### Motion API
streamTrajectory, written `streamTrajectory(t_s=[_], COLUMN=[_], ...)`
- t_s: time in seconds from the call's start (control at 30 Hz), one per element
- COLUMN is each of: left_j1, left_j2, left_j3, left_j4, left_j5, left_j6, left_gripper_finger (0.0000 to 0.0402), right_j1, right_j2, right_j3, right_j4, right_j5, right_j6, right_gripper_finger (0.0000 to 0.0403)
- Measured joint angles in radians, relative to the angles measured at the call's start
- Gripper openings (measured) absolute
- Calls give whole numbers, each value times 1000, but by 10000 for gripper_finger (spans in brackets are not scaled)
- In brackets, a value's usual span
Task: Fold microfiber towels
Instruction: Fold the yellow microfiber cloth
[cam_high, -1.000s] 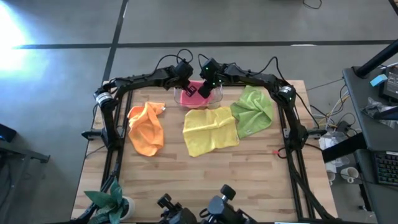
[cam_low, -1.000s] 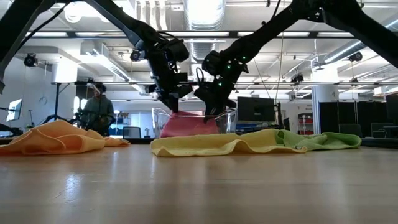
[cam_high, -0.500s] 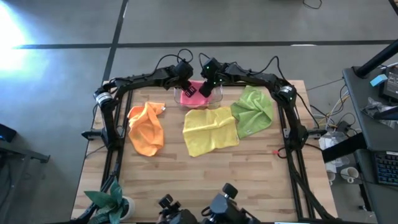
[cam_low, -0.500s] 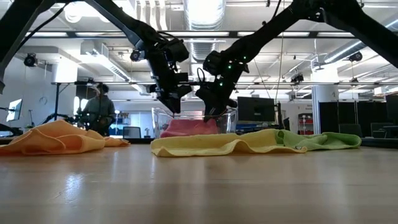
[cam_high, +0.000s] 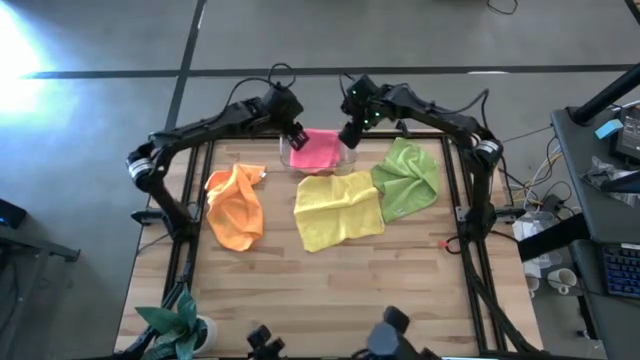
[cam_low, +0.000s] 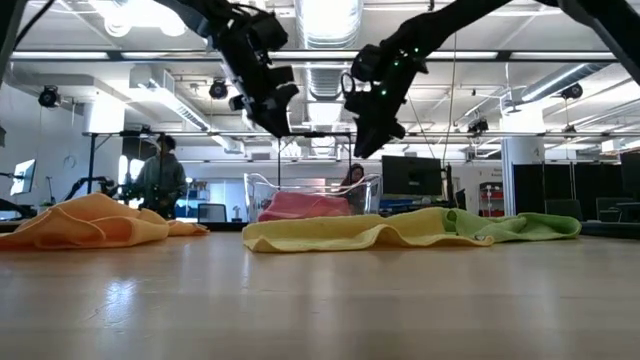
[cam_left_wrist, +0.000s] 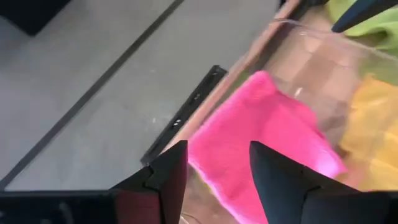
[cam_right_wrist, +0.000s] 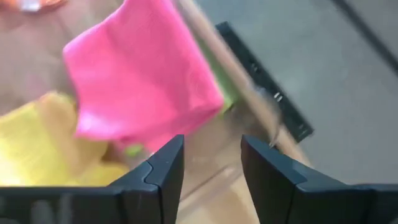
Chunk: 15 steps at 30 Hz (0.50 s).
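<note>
Wooden counter (cam_high: 330, 290) carries the orange towel (cam_high: 236, 205), yellow towel (cam_high: 338, 208) and green towel (cam_high: 408, 178), while the folded pink towel (cam_high: 314, 151) sits stowed in the clear tray (cam_low: 262, 186), left hand (cam_high: 297, 133) and right hand (cam_high: 349, 134) hovering open, empty.

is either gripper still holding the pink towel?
No. In the wrist views the left gripper and right gripper are open and empty, with the folded pink towel lying below in the clear tray.
</note>
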Motion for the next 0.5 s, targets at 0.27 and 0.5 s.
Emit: streamTrajectory(t_s=[0.27, 0.5], left_j1=[-108, -223], left_j2=[-50, -55], left_j3=[-118, -224], left_j4=[-8, -4], left_j5=[43, 45], left_j6=[-1, -28], left_gripper_finger=[157, 157], right_j1=[54, 171], right_j2=[-17, -25], right_j3=[-11, -78], right_j4=[-255, -297], right_j5=[-125, -125], right_j6=[61, 103], right_gripper_finger=[129, 119])
